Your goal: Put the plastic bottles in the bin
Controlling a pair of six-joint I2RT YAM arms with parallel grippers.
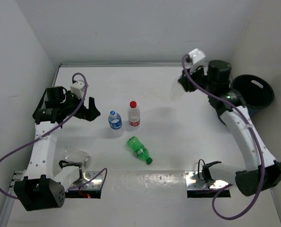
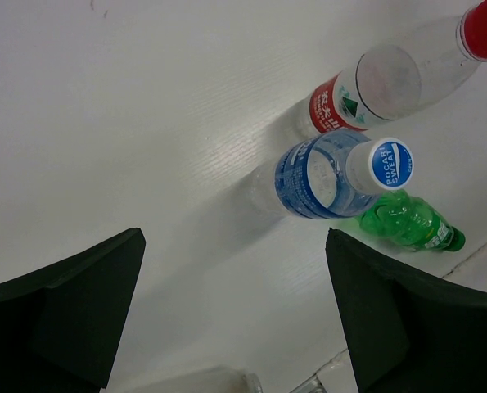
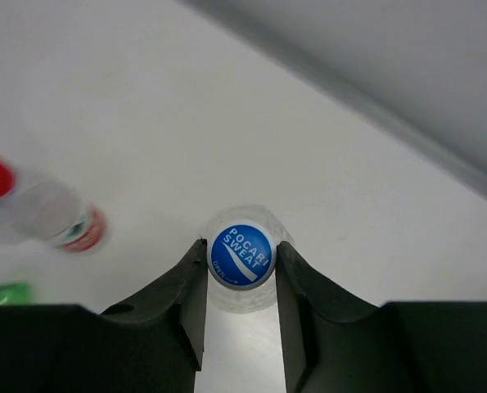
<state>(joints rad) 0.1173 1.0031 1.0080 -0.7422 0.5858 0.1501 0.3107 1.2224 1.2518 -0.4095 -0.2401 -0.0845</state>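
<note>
My right gripper (image 1: 180, 86) (image 3: 241, 244) is shut on the blue cap of a clear bottle (image 1: 176, 91) (image 3: 241, 255), which hangs upright over the far part of the table, left of the dark round bin (image 1: 253, 91). My left gripper (image 1: 91, 112) (image 2: 235, 237) is open and empty, just left of the blue-labelled bottle (image 1: 114, 120) (image 2: 317, 176). The red-capped bottle (image 1: 134, 115) (image 2: 366, 90) stands beside it. The green bottle (image 1: 139, 150) (image 2: 407, 221) lies on its side nearer the front.
A clear container (image 1: 76, 157) lies on its side near the left arm's base. Metal mounting plates (image 1: 206, 182) line the near edge. White walls close in the back and both sides. The bin stands at the far right, beside the right arm.
</note>
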